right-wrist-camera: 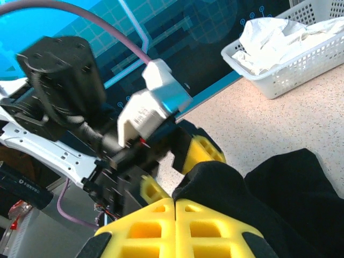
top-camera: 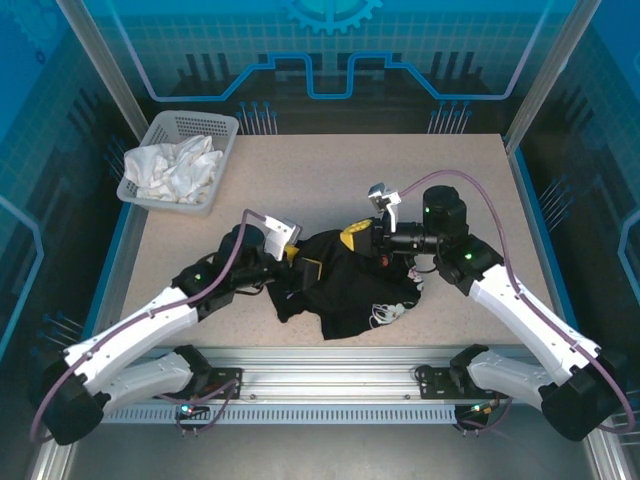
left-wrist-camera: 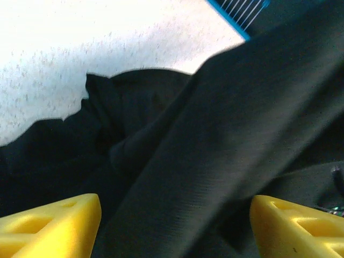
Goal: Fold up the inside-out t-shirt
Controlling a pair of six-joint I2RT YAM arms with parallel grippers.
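Two white-shelled arms meet over the inside-out t-shirt [top-camera: 340, 290], a rumpled black heap at the near middle of a speckled beige table [top-camera: 330, 170]. The left gripper [top-camera: 290, 252] sits at the heap's left edge and the right gripper [top-camera: 352, 238] at its far edge. A white lattice-walled plastic basket [top-camera: 160, 125] at the far left corner holds crumpled white cloth [top-camera: 175, 168].

From the left wrist, the left gripper's [left-wrist-camera: 176, 207] wedge-shaped yellow fingers [left-wrist-camera: 59, 226] stand well apart, with finely ribbed black folds of the t-shirt [left-wrist-camera: 215, 134] lying beyond and between them.

From the right wrist, the right gripper's [right-wrist-camera: 174, 207] honeycombed yellow fingers [right-wrist-camera: 145, 231] press together on a soft bulge of the t-shirt [right-wrist-camera: 279, 193].
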